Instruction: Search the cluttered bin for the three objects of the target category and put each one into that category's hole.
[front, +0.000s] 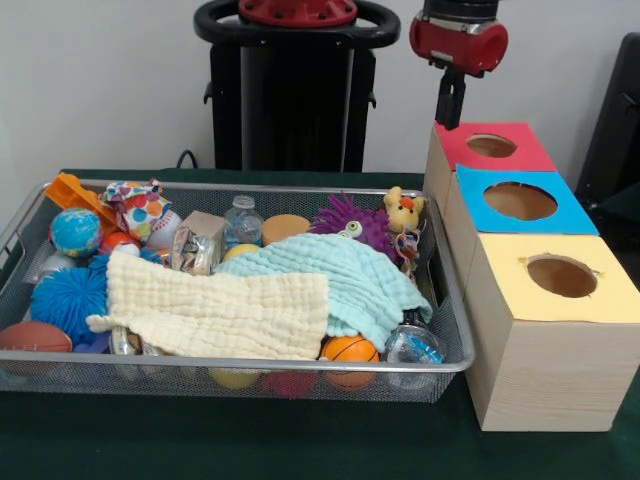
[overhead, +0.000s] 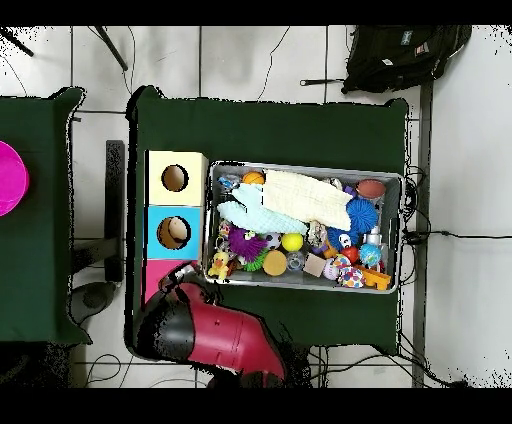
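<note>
Bin (front: 452, 300): wire mesh, on green bench (front: 250, 440), heaped with balls, toys and two cloths, cream (front: 215, 305) and mint (front: 340, 275). Boxes at its 3 o'clock: red hole (front: 491, 146), blue hole (front: 520, 201), yellow hole (front: 561, 276). Gripper (front: 450, 115) above red hole; fingers closed.

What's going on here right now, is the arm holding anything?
The gripper hangs above the red-topped box, away from the wire bin, and nothing shows in it; it is closed. The bin is full of clutter, with a cream cloth and a mint cloth draped over balls and toys. The blue box shows nothing in its hole.
</note>
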